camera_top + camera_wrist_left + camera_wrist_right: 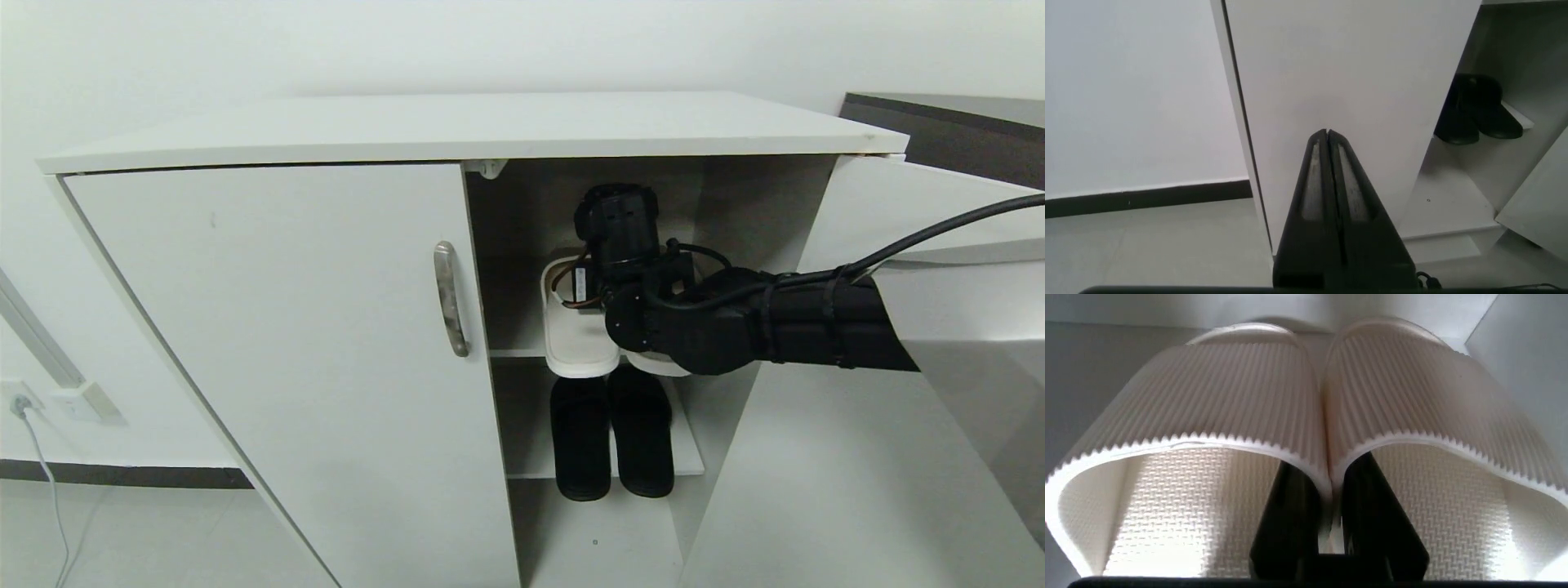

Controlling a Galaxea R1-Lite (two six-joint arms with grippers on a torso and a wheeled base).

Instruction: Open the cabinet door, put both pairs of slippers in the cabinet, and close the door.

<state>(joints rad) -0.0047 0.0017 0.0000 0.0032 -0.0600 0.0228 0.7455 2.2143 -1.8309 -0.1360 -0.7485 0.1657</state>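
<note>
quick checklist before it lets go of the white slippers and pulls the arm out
1. White slippers inside the cabinet at upper shelf level: ok.
2. Soles resting fully on that shelf: cannot tell; the heels seem to pass its front edge.
3. Right gripper grip: ok, jaws clamped on the pair's adjoining inner sides.
4. Black slippers side by side on the lower shelf: ok, though the heels overhang the front.
5. Right door open wide enough for the arm to back out: ok.
6. Left gripper out of the way: ok, shut, outside by the closed left door.
</note>
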